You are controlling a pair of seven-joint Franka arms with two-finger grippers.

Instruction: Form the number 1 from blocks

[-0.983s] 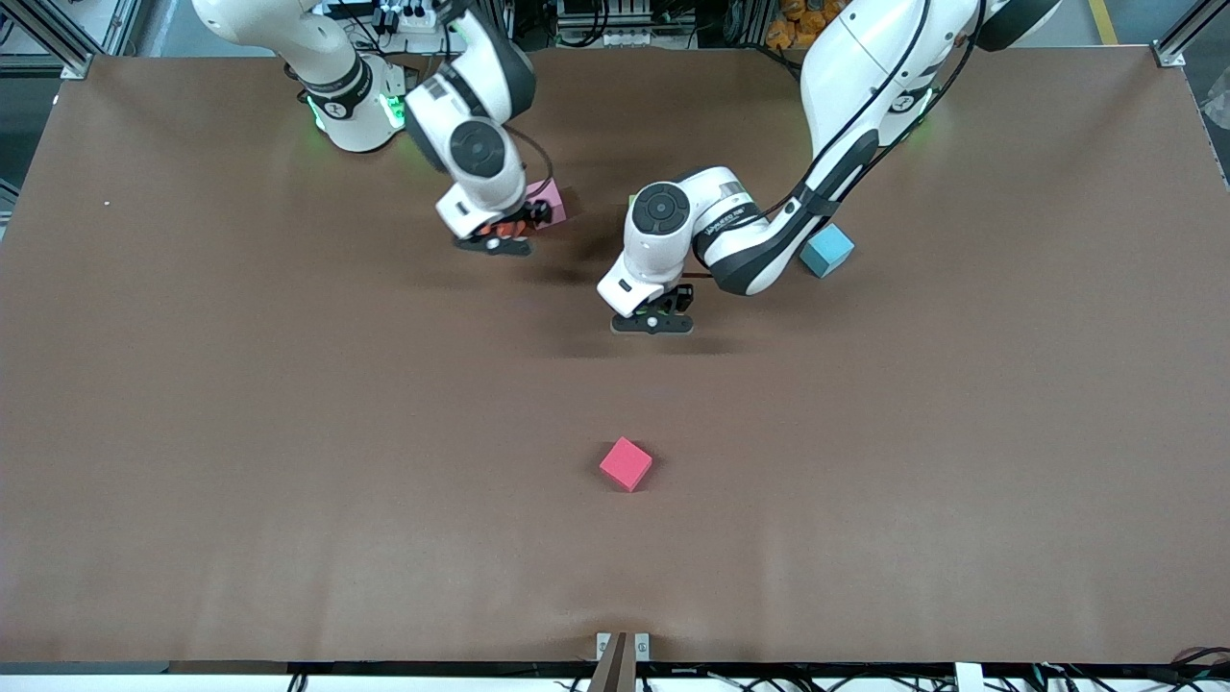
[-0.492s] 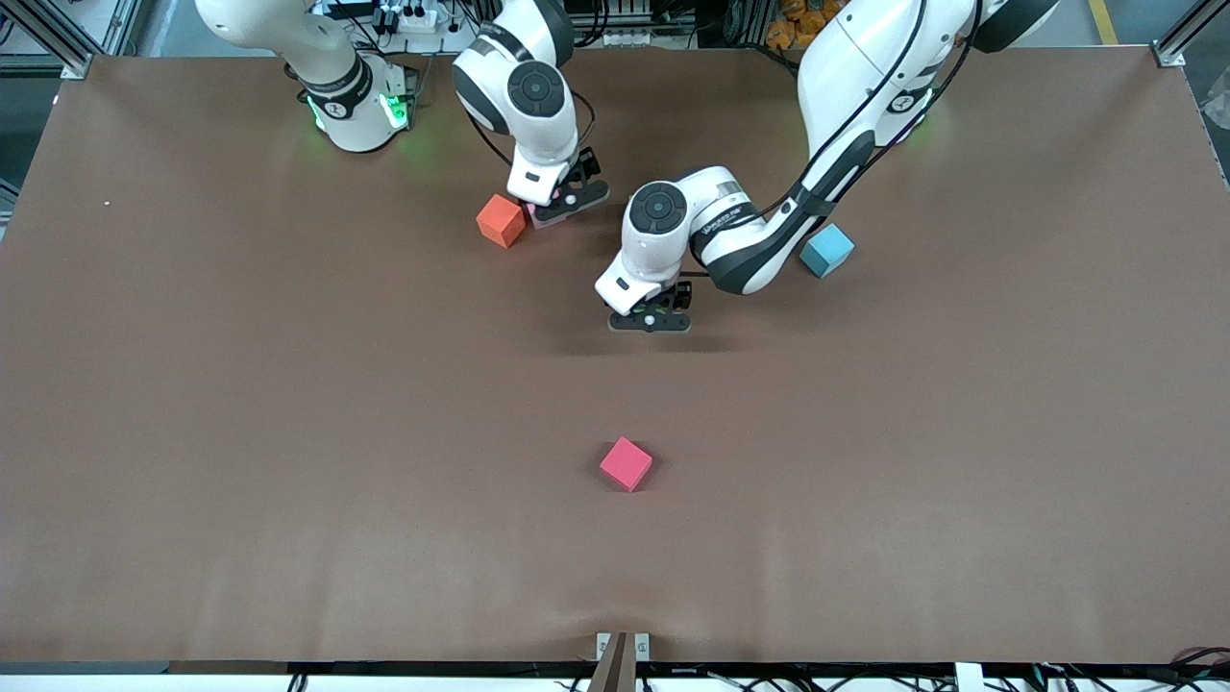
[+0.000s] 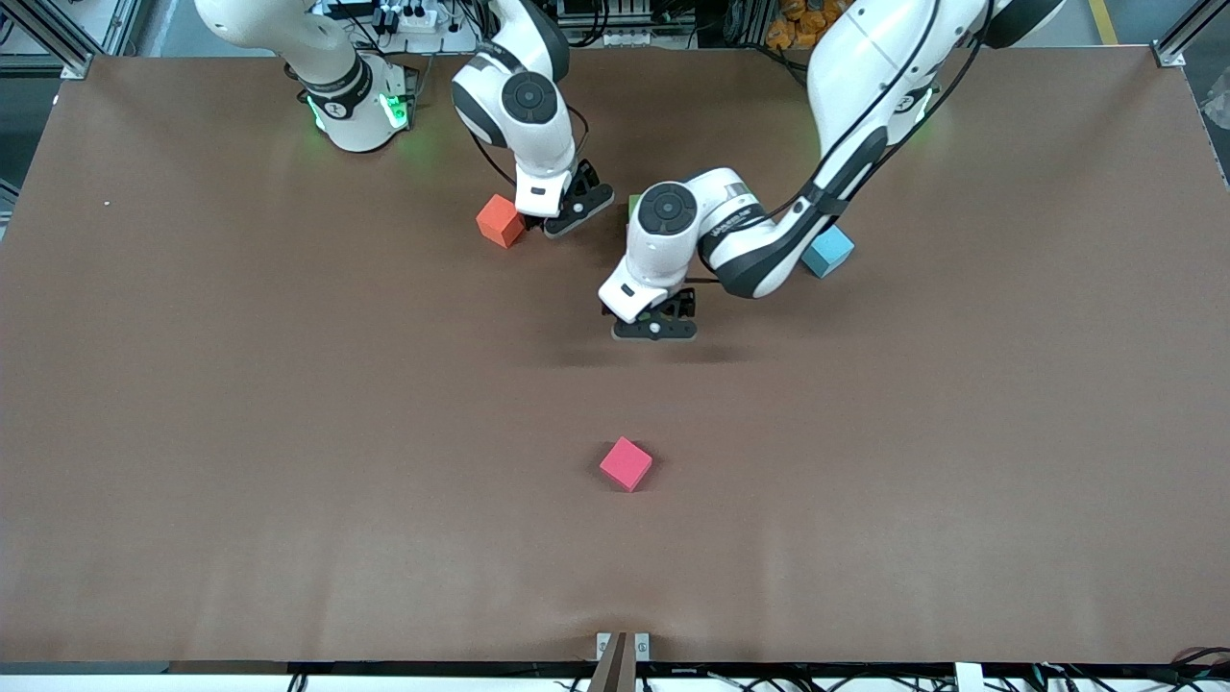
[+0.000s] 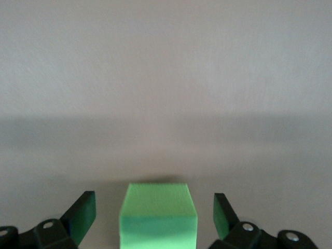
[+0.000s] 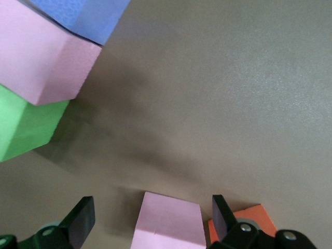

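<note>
Near the middle of the worktop (image 3: 192, 384), the left hand (image 3: 653, 330) stands low with its fingers (image 4: 83, 215) spread wide and released; in the left wrist view a green block (image 4: 158, 213) sits on the surface between them, untouched on either side. Toward the robots' bases, the right hand (image 3: 574, 213) is also released, poised low over a light pink block (image 5: 168, 220) that lies between its open fingers, with the orange block (image 3: 501, 220) just beside it. In the right wrist view a second green block (image 5: 23, 124), a second pink block (image 5: 44, 59) and a purple block (image 5: 85, 15) lie close together in a line, apparently the growing stroke of the numeral. The light blue block (image 3: 827, 251) lies partly hidden under the left arm, and the red-pink block (image 3: 626, 463) rests alone, well apart and nearer the front camera. Judged from these views, the left hand has just set down its block: it should rise straight up, fingers wide, to avoid dragging the foam. The right hand should centre on the pink block before closing, keeping clear of its orange neighbour.
</note>
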